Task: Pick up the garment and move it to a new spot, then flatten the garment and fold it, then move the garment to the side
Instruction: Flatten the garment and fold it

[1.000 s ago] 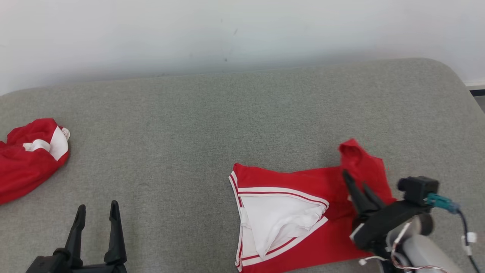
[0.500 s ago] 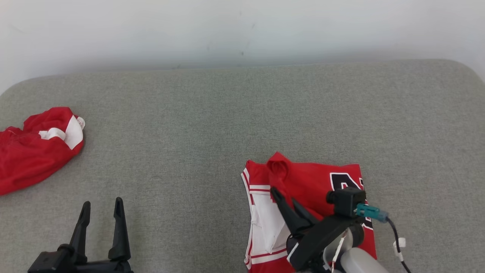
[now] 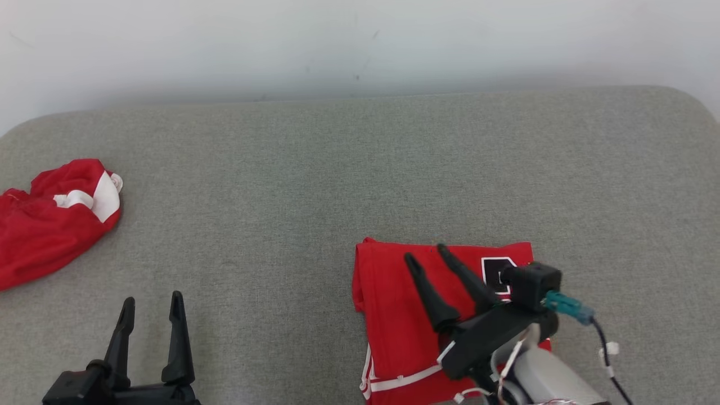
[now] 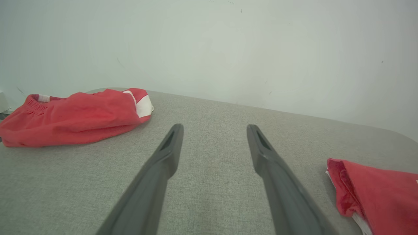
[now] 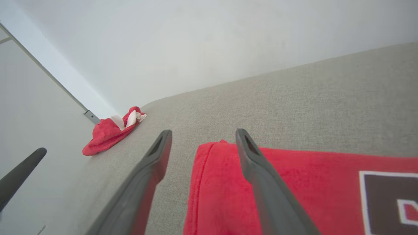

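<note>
Both left fingers (image 3: 178, 337) and right fingers (image 3: 428, 292) gape wide, empty, the right pair above the folded garment (image 3: 388, 304).

There are two red garments on the one grey tabletop (image 3: 337, 169): one folded garment (image 3: 388, 292) and one crumpled garment (image 3: 45, 225). There are two grippers, the left gripper (image 3: 153, 298) and the right gripper (image 3: 425, 252), each with two long dark fingers (image 3: 175, 337), four in all.

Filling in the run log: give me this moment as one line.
right gripper: open, over folded garment | left gripper: open, empty | second red garment: crumpled, far left
</note>
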### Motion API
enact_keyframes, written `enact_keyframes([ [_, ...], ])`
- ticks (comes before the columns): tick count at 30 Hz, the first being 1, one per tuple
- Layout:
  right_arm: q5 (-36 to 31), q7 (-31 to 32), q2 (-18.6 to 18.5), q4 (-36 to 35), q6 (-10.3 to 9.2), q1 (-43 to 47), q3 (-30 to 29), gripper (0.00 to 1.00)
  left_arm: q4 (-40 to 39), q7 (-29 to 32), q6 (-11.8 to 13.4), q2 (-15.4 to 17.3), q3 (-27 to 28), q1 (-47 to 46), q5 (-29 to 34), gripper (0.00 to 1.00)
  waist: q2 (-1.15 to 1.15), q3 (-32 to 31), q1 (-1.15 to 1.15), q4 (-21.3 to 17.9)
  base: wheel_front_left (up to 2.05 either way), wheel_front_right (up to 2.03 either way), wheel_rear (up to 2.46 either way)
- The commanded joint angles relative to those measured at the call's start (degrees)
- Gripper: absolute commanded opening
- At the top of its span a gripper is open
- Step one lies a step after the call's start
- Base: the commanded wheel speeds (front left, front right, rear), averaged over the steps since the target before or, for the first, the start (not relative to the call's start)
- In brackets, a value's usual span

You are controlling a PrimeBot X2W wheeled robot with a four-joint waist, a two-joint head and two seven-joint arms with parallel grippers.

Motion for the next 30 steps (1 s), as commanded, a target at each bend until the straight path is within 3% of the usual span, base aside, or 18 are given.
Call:
enact_keyframes([
  [1,-0.77,-1.08,-1.17,-0.7,-0.14,-0.62,-0.81,1.0,-0.11,-0.03,0.11,-0.01,-0.06,-0.47,-0.17,1.0,-0.01,-0.13,0.0,-0.37,0.0,0.0,0.0],
  [14,-9.43,-6.06,-8.48,-9.5,-0.14,5.31,-14.26,1.0,-0.49,-0.03,-0.27,-0.01,0.52,0.33,0.5,1.0,-0.01,-1.44,0.0,-1.65,0.0,0.0,0.0],
  [22,-14.37,-6.17,-6.17,-16.12,-0.14,14.99,-22.36,1.0,-0.51,-0.03,-0.3,0.0,0.49,1.1,0.75,1.0,-0.01,-2.2,0.0,-2.05,0.0,0.0,0.0],
  [30,-18.07,-6.19,-3.71,-18.85,-0.14,19.91,-24.48,1.0,-0.69,-0.03,-0.21,-0.01,0.28,1.53,0.95,1.0,-0.01,-2.68,0.0,-2.42,0.0,0.0,0.0],
])
